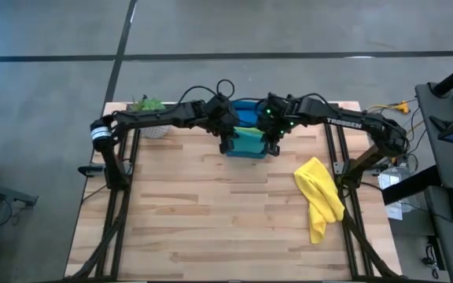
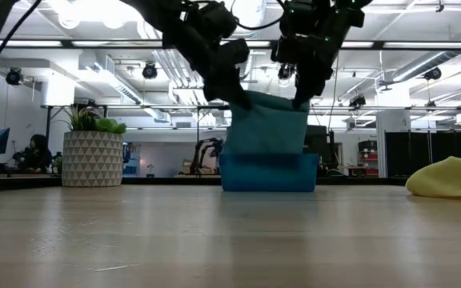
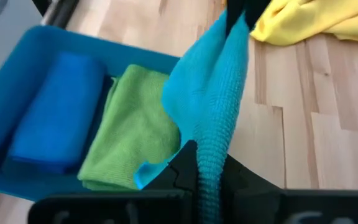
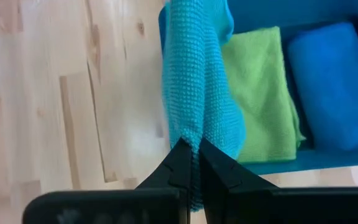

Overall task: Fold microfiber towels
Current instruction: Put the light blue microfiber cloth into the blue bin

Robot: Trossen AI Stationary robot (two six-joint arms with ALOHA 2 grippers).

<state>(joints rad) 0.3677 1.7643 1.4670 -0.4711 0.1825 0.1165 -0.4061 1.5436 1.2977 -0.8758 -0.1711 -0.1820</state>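
A teal towel [image 2: 266,124] hangs between my two grippers above the blue bin [image 2: 268,174] at the table's far middle. My left gripper [image 3: 197,155] is shut on the towel's left upper end and my right gripper [image 4: 191,149] on its right upper end. Inside the bin [image 3: 17,56] lie a folded lime green towel [image 3: 132,130] and a folded blue towel [image 3: 58,112], side by side on its floor. A yellow towel [image 1: 318,196] lies crumpled on the table at the right. My left gripper pinches the teal towel's upper left corner [image 3: 205,144] between its two fingers, slanting down from the table's left. The cloth runs fairly taut to the other gripper and hangs below. How many layers are in the hold, I cannot tell. My right gripper pinches the towel's upper right corner [image 4: 190,134] between its two fingers, coming steeply from above. The towel hangs down from the fingers, its lower edge [image 2: 266,152] at the bin's rim. Whether that edge touches the bin I cannot tell.
A potted plant [image 1: 149,116] stands at the table's far left corner. The wooden table top [image 1: 211,212] lies bare in front of the bin and to the left of the yellow towel. Desks and cables stand beyond the table's right edge.
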